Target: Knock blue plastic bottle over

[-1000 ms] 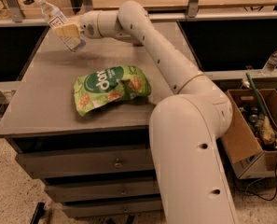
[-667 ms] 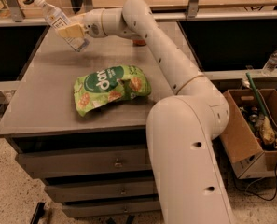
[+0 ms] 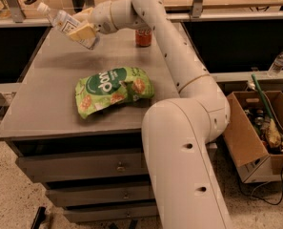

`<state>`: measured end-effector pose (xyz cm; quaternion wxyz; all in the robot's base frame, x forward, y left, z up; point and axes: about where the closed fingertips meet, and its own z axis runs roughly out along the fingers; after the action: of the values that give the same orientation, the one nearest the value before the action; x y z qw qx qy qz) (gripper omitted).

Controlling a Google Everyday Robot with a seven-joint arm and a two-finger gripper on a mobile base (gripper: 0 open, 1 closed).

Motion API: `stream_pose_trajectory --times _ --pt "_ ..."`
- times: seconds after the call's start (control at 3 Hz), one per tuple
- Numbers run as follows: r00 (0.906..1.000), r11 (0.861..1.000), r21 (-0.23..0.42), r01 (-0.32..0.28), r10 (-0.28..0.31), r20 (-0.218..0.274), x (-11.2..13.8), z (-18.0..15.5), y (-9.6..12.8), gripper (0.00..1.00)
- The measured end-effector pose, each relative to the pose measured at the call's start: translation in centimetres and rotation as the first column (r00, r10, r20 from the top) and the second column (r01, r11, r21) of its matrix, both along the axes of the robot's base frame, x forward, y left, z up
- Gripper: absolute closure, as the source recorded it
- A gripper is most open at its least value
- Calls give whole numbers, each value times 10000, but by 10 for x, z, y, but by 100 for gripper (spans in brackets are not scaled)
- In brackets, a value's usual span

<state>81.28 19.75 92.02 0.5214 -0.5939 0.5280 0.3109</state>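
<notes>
Plastic-bodied and white-capped, the slim clear bottle [image 3: 61,20] leans over the far left corner of the grey table [image 3: 45,104], with its cap pointing up and left. The cream tool [image 3: 85,32] is clenched around its lower half. Mid-table, nearer the front edge, lies a crumpled green snack bag [image 3: 113,88]. A red cola can [image 3: 143,37] stands upright by the far edge, beside the white arm [image 3: 179,56]. Right of the table sits an open cardboard box [image 3: 235,136].

Cream gripper [image 3: 84,31], far-left over grey table [image 3: 45,104], clasps clear blue plastic bottle [image 3: 60,19] (white cap). Chip bag [image 3: 113,89] green w/ white lettering; can [image 3: 143,37] red.
</notes>
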Motion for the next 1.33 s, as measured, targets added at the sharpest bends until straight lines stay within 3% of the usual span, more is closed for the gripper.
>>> stream_pose_trajectory --times 0.33,0.67,1.0,1.33 --pt "9965 9959 -817 -398 456 701 -6 -1 -12 100" --pt "9859 9746 -1937 -1125 1338 1002 -25 -6 -19 100" --pt "9659 9265 -3252 -1891 2351 1081 -47 -15 -28 100" --pt "9440 8738 -4365 -2143 3000 1371 -55 -20 -34 100"
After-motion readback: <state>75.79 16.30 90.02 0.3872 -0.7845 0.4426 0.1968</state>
